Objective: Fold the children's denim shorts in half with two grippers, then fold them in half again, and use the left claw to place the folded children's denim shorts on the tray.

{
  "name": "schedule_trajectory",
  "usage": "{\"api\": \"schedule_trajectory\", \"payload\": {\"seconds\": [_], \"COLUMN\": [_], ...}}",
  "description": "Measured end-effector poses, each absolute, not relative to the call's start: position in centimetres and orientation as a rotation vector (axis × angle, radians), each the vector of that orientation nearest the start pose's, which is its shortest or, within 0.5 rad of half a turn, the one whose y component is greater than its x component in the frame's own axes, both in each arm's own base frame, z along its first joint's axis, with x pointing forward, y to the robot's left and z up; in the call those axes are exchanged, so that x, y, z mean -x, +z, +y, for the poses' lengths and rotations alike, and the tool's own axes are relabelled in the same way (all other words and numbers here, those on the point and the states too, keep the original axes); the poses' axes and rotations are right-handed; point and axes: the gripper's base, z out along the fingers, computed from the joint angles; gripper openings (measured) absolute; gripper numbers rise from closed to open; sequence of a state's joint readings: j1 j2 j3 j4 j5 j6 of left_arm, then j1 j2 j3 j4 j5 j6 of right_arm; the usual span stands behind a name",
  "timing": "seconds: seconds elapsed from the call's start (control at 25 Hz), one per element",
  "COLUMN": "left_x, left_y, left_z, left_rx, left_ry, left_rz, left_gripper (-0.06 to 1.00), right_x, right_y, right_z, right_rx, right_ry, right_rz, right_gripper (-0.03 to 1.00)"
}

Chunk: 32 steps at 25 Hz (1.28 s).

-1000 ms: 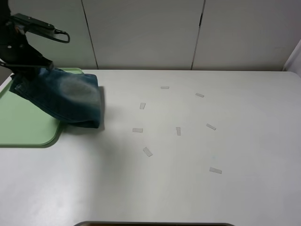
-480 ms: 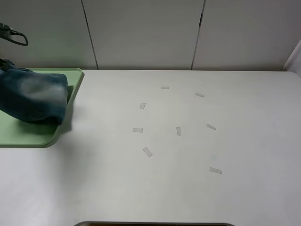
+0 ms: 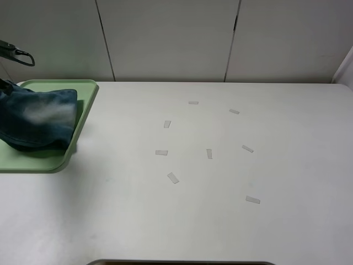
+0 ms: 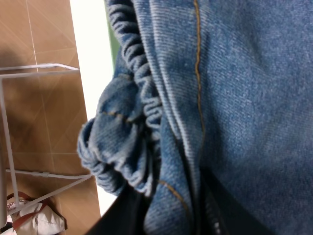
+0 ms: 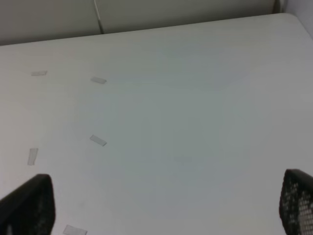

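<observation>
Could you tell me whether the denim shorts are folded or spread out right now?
Folded. The denim shorts form a compact bundle over the green tray, and the left wrist view shows stacked denim layers with the gathered waistband doubled over.

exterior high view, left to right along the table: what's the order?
children's denim shorts lying on the tray → bare stretch of table → scattered tape strips, ending with the strip farthest right.

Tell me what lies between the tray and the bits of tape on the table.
Only bare white table lies between the tray and the nearest tape piece, seen from the high camera.
</observation>
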State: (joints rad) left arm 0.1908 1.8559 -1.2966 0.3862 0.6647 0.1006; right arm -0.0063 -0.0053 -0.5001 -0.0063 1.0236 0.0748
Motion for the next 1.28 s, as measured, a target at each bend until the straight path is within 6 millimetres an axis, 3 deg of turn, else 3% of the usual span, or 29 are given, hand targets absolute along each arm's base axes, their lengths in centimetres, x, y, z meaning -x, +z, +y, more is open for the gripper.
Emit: {"api": "schedule_trajectory", "payload": {"seconds": [0.24,0.36,0.4,0.44,0.52,0.92,1.16,1.2,1.28], "left_x": [-37.9,-37.9,-37.9,-37.9,-37.9,-37.6,-35.8,-34.4,-32.9], "left_y": [20.9,21.0,21.2,21.4,21.4,22.1,26.0,28.3,30.4], "left_z": [9.5,9.5,9.5,9.5,9.5,9.4,8.8,8.6,8.4], "left_rx": [-0.223,-0.223,-0.224,-0.226,-0.228,-0.208,-0.118,-0.092,-0.067], "left_ry": [0.499,0.502,0.505,0.508,0.510,0.503,0.457,0.465,0.470], "left_rz": [2.709,2.705,2.697,2.688,2.683,2.687,2.636,2.615,2.594], "left_gripper": [0.25,0.48,0.75,0.85,0.94,0.99,0.99,0.99,0.99], "right_x": [0.4,0.4,0.4,0.4,0.4,0.4,0.4,0.4,0.4], "right_y": [28.0,28.0,28.0,28.0,28.0,28.0,28.0,28.0,28.0], "right_z": [0.0,0.0,0.0,0.0,0.0,0.0,0.0,0.0,0.0], "right_rx": [-0.081,-0.081,-0.081,-0.081,-0.081,-0.081,-0.081,-0.081,-0.081], "right_ry": [0.036,0.036,0.036,0.036,0.036,0.036,0.036,0.036,0.036], "right_rz": [2.000,2.000,2.000,2.000,2.000,2.000,2.000,2.000,2.000], "right_gripper": [0.69,0.69,0.69,0.69,0.69,0.69,0.69,0.69,0.69]}}
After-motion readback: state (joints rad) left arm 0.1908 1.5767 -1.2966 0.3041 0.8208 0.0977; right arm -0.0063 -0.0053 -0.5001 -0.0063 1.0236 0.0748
